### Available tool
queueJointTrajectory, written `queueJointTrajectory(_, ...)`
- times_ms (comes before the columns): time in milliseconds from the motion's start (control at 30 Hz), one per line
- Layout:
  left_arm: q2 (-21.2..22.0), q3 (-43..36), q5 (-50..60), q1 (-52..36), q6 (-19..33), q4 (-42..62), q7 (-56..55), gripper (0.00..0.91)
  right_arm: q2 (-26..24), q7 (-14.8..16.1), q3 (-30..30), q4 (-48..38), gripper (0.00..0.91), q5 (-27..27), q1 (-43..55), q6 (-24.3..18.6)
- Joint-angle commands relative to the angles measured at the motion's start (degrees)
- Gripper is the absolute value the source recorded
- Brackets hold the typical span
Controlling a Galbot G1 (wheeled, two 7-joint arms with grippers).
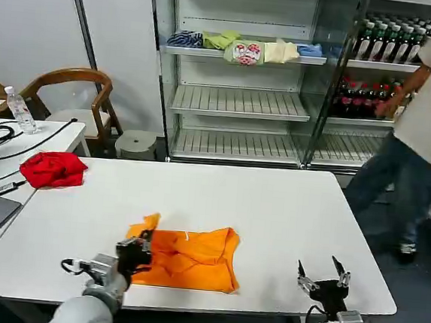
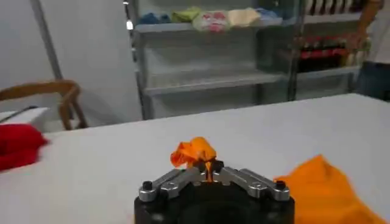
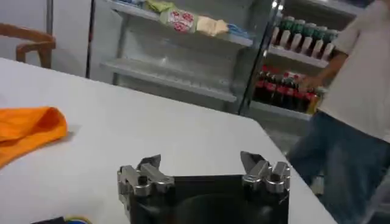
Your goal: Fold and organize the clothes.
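While the T-shirt [image 1: 189, 259] lies half folded low in the frame, the scene reads thus:

T-shirt: bright orange, bunched into a rough rectangle on the white table [image 1: 271, 212], lower centre of the head view, near the front edge; its left corner is lifted into a small peak.

Left gripper [image 1: 137, 251]: lower left of the head view, at the shirt's left edge, fingers pressed together on a pinch of orange cloth; in the left wrist view the cloth [image 2: 194, 152] stands up between the closed fingertips [image 2: 210, 171]. Judged, the hold is at the edge so that the side can be drawn over the body as a fold.

Right gripper [image 1: 324, 281]: lower right of the head view, clear of the shirt, fingers spread wide with nothing between them; it seems to wait near the front edge, out of the way of the fold.

Red cloth [image 1: 52, 168]: left of the frame, well apart, untouched.

Stage: folding begun, not finished, by my judgement.
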State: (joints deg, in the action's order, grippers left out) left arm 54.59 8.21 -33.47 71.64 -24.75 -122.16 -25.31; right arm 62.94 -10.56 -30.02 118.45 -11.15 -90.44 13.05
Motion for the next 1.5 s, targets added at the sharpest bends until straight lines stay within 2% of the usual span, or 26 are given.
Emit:
queueJointTrajectory(33,5.1,-11.0,1.3,-8.2,1.0,5.1,0.4,0.020,0.2,0.0,-4.3,1.0,0.907,0.0,-3.1,0.0)
queueJointTrajectory(533,6.7,-12.3,0.4,-7.9,0.9,3.9,0.6,0.020,0.3,0.0,-3.3,0.3,0.907,0.1,-2.2,0.0)
queueJointTrajectory(867,10.1,-13.0,0.9,-8.6,2.4,7.3,1.8,0.020,-0.2,0.0,-3.0,0.5,0.907,0.1,-2.1,0.0)
queueJointTrajectory(900,10.5,-13.1,1.1,-8.7,2.3,7.6,2.2,0.161,-0.2,0.0,-2.9,0.5,0.907,0.1,-2.0,0.0)
queueJointTrajectory(933,10.6,-13.2,1.5,-8.7,2.0,7.6,2.3,0.826,-0.2,0.0,-2.9,0.5,0.907,0.1,-2.0,0.0)
queueJointTrajectory(967,10.7,-13.2,1.6,-8.6,2.0,7.9,2.8,0.907,-0.3,0.0,-2.8,0.5,0.907,0.1,-2.0,0.0)
queueJointTrajectory(1167,11.6,-13.0,-3.6,-7.7,6.6,5.4,7.5,0.907,-0.3,0.0,-2.1,0.2,0.907,0.1,-1.2,0.0)
queueJointTrajectory(1300,13.7,-13.1,-5.3,-7.0,12.0,2.2,13.3,0.907,-0.1,0.1,-1.4,-0.2,0.907,0.2,-0.4,0.0)
queueJointTrajectory(1400,14.0,-12.7,-5.2,-5.9,12.8,-1.0,15.3,0.907,-0.1,0.1,-0.9,-0.4,0.907,0.2,0.1,0.0)
queueJointTrajectory(1500,12.3,-10.1,-3.6,-5.1,13.6,-3.2,15.6,0.907,-0.1,0.1,-0.3,-0.7,0.907,0.2,1.0,-0.1)
